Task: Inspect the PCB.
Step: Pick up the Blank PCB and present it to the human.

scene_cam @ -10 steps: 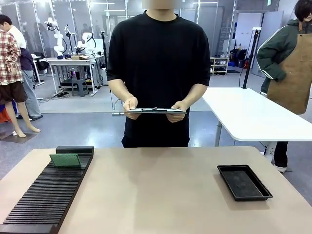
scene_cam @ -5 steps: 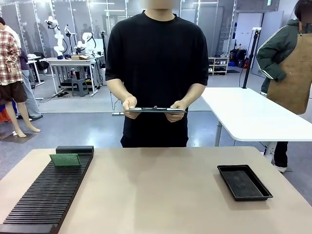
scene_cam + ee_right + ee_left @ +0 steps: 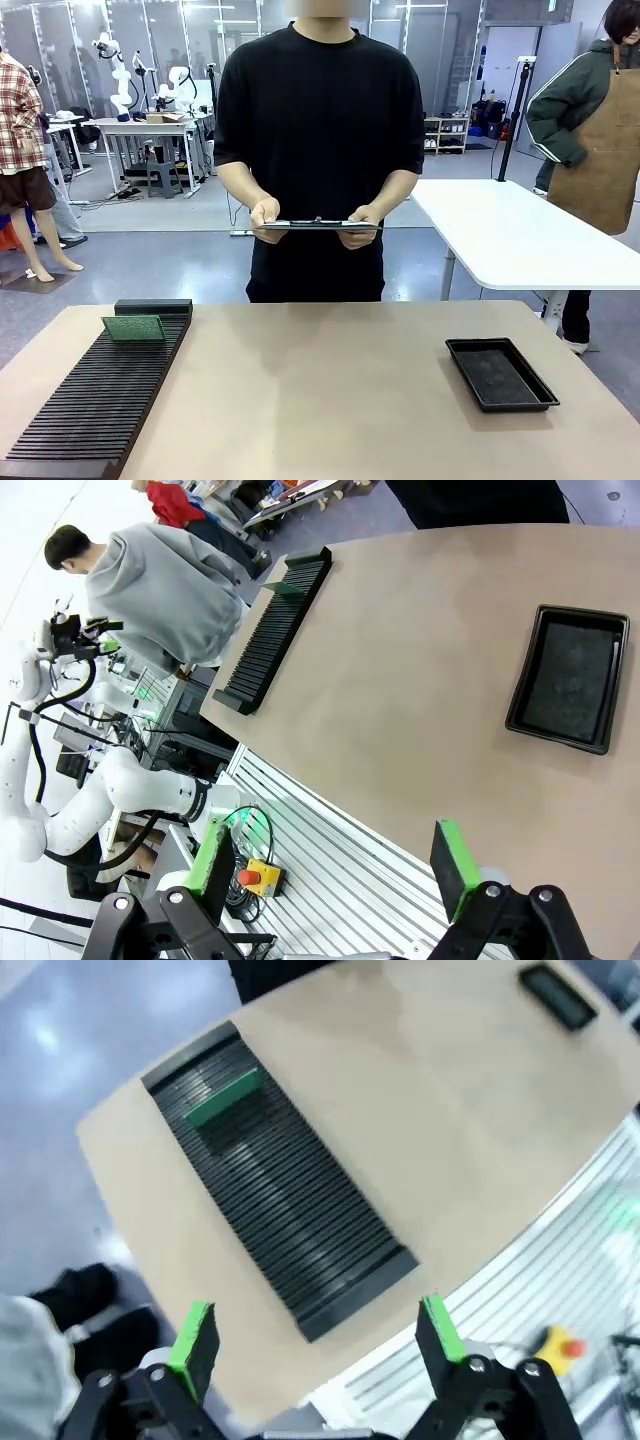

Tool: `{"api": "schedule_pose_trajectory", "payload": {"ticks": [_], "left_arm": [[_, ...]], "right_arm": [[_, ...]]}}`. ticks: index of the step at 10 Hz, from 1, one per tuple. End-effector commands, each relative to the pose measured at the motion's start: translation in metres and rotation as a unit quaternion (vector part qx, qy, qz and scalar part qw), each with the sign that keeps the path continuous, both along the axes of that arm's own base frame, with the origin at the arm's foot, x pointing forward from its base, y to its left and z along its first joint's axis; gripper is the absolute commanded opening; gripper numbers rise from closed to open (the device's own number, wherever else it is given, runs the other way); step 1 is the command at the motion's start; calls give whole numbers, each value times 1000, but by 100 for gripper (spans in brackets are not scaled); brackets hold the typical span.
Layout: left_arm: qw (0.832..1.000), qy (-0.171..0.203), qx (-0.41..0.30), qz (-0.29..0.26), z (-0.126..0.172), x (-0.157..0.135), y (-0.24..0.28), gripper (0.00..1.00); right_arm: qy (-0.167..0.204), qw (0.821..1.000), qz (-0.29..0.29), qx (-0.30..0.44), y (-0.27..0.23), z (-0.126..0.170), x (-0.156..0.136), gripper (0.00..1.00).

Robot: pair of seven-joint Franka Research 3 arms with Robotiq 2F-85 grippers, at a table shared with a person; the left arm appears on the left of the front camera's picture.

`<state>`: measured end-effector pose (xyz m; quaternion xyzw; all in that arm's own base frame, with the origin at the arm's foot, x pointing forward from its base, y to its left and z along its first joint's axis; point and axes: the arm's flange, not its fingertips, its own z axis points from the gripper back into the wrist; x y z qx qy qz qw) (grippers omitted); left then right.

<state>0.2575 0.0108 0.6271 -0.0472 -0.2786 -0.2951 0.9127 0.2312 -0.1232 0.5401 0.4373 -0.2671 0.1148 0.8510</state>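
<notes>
Front view: the PCB (image 3: 134, 327) stands upright in a far slot of the black rack (image 3: 95, 400), at the left of the tabletop (image 3: 320, 400). The tray (image 3: 500, 373) sits well apart on the right, with open surface between them. Across from me a person holds a clipboard (image 3: 318, 226) beyond the far edge.

Left wrist view: my left pincer (image 3: 316, 1332) is spread wide, high over the rack's near end.

Right wrist view: my right pincer (image 3: 333, 865) is spread wide above the near edge, and I can see the tray's dark floor.
</notes>
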Motion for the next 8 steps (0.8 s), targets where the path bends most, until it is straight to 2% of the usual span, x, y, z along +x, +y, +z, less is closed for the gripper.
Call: {"api": "schedule_pose_trajectory", "payload": {"ticks": [1,2,3,4,6,7,8], "left_arm": [[975,-60,205,-65,-23,44,-17,100],[958,-62,248,-128,-39,54,-31,100],[942,-37,279,-185,-60,69,-39,100],[942,-24,260,-209,-67,74,-39,100],[952,-31,216,-213,-65,67,-36,100],[944,-8,262,-201,-73,72,-55,100],[944,-8,262,-201,-73,72,-55,100]], "right_arm": [[-2,1000,3,2,0,0,0,100],[-2,1000,3,2,0,0,0,100],[-2,1000,3,2,0,0,0,100],[-2,1000,3,2,0,0,0,100],[-2,1000,3,2,0,0,0,100],[-2,1000,3,2,0,0,0,100],[-2,1000,3,2,0,0,0,100]]}}
